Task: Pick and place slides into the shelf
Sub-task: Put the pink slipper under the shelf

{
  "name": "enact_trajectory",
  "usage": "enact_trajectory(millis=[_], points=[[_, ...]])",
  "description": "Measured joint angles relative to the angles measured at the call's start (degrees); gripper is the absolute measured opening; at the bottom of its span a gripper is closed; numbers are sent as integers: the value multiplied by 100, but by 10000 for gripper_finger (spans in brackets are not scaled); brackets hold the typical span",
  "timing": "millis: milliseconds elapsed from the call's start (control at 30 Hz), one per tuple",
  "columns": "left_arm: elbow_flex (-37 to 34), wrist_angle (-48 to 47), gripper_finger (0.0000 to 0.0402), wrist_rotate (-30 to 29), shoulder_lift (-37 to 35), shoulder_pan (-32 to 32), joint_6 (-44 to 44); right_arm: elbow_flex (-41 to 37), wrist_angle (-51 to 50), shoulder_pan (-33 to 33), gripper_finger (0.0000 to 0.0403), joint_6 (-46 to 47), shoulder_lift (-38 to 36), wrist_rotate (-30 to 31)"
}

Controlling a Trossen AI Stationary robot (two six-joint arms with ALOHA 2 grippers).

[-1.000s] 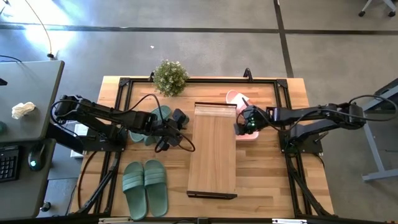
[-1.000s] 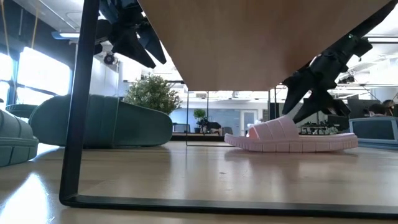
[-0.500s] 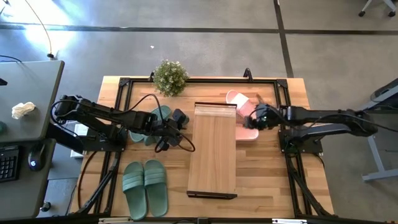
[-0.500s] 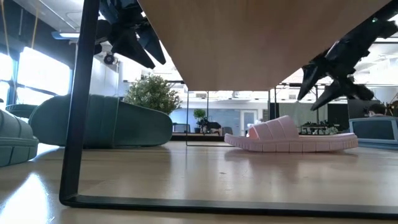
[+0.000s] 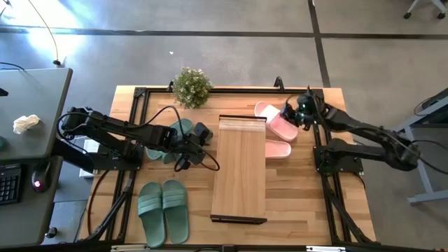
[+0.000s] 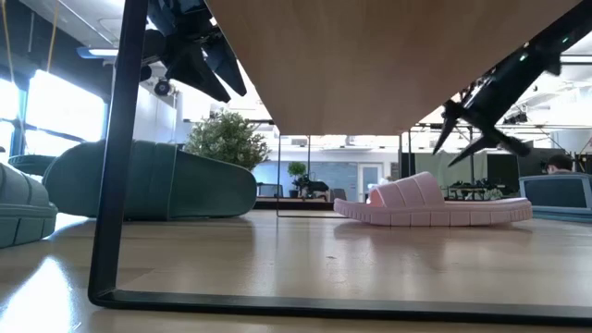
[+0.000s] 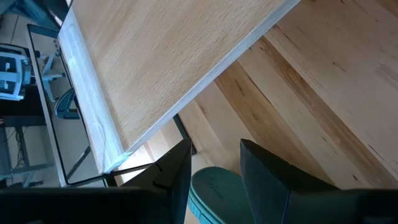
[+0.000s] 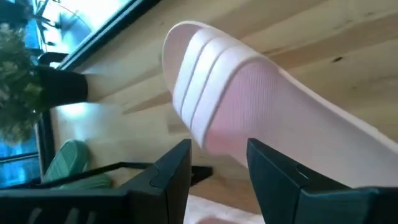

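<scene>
Both arms extended inward, grippers raised off the counter.

Left arm: reaches from the left edge toward the centre, elbow bent, left gripper [image 5: 203, 135] with fingers [image 7: 268, 171] parted slightly, holding nothing. Right arm: stretched from the right side toward the far edge, right gripper [image 5: 299, 110] angled down, fingers [image 8: 281, 175] apart, holding nothing.

The shelf [image 5: 239, 170] fills the middle of the table [image 5: 301, 189], with bare wood on its right toward the near edge. The pink slides [image 5: 276, 126] crowd its far right end, a green pair [image 5: 164, 212] blocks its near left, and the plant [image 5: 191, 87] stands at the far edge.
</scene>
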Motion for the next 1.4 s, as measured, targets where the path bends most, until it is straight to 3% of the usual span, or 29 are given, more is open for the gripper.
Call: enact_trajectory(millis=[167,333,967,1400], points=[[0,0,122,0,0,0,-2,0,850,-434,144,2,753,-610],[0,0,122,0,0,0,-17,0,838,-464,144,-3,1367,-755],[0,-86,122,2,0,0,-1,7,2405,-370,139,2,2582,-471],[0,-92,122,0,0,0,-149,7,2702,-330,6,49,2615,-53]])
